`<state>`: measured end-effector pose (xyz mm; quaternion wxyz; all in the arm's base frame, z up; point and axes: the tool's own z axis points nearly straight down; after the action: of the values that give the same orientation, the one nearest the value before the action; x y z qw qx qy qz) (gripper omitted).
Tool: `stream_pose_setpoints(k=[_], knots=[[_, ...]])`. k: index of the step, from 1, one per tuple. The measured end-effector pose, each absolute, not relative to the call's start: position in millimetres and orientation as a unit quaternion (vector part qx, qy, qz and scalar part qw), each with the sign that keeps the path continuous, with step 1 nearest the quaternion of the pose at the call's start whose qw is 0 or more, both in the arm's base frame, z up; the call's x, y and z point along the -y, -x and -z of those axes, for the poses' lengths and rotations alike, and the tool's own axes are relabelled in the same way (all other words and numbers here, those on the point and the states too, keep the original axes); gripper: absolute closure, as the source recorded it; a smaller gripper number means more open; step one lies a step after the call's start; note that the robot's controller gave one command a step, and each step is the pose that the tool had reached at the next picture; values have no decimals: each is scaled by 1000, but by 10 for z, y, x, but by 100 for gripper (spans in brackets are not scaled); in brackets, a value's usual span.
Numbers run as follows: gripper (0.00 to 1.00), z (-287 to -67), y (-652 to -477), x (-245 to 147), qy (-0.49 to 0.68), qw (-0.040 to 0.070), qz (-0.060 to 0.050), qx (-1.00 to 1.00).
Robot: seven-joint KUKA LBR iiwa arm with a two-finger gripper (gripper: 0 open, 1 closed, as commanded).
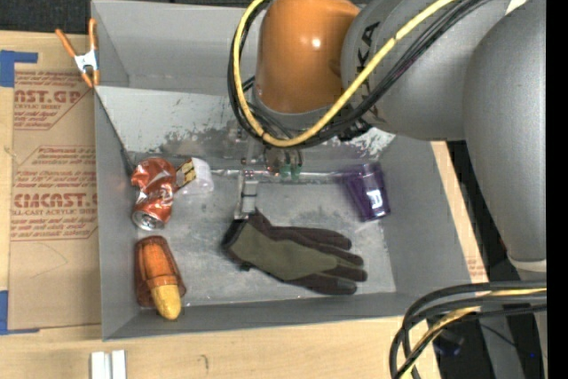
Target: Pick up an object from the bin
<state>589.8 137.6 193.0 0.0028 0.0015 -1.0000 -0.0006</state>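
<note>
The tool (248, 196) hangs below the arm's orange wrist cover, its tip right at the left, cuff end of a dark glove (295, 255) lying flat in the near middle of the bin (160, 44). The glove's long axis runs left to right, so most of it stretches right of and nearer than the tool. Whether the tool is released or clenched cannot be told. A crushed red can (153, 191) lies well to the left and a purple bottle (367, 193) to the right.
</note>
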Motion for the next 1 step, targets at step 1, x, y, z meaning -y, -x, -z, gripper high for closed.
stream_pose_setpoints(k=[1], knots=[[0, -1980, -5912, -1367, -1, -1, 1, 1000]])
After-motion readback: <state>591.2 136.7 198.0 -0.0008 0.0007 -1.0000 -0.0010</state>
